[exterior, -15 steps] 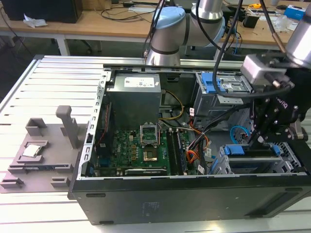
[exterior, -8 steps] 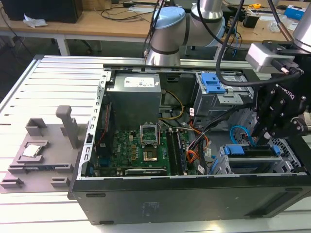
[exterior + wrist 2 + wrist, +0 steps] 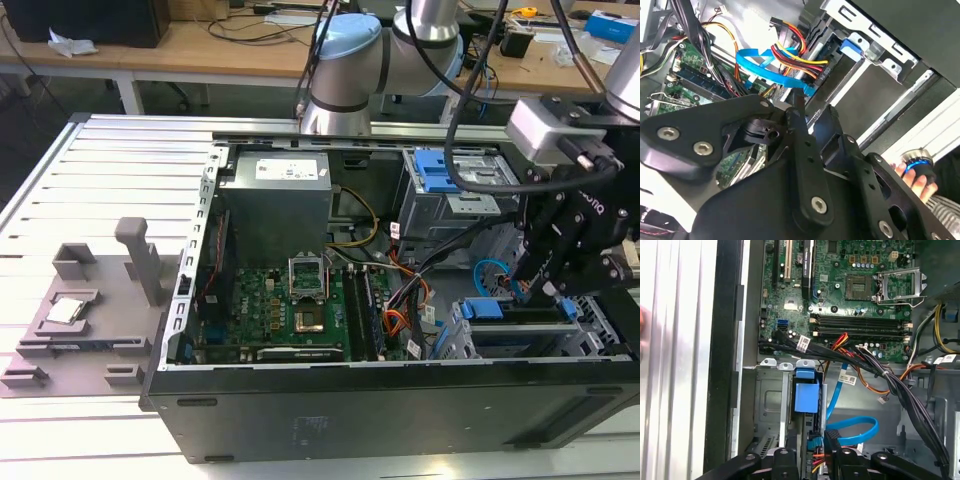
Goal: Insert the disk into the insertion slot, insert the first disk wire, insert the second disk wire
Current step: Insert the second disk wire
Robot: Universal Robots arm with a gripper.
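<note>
Black gripper (image 3: 536,290) hangs over the silver perforated sheet-metal drive cage (image 3: 455,338), inside the open black computer case (image 3: 350,415) on the slatted bench (image 3: 90,170). Jaws: part open. The disk, in its bright blue plastic frame (image 3: 806,396), sits in the cage's low insertion slot (image 3: 520,340), blue end showing. Blue flat cable (image 3: 754,64) and red-yellow-black wire bundle (image 3: 797,60) reach the cage just beside the gripper.
</note>
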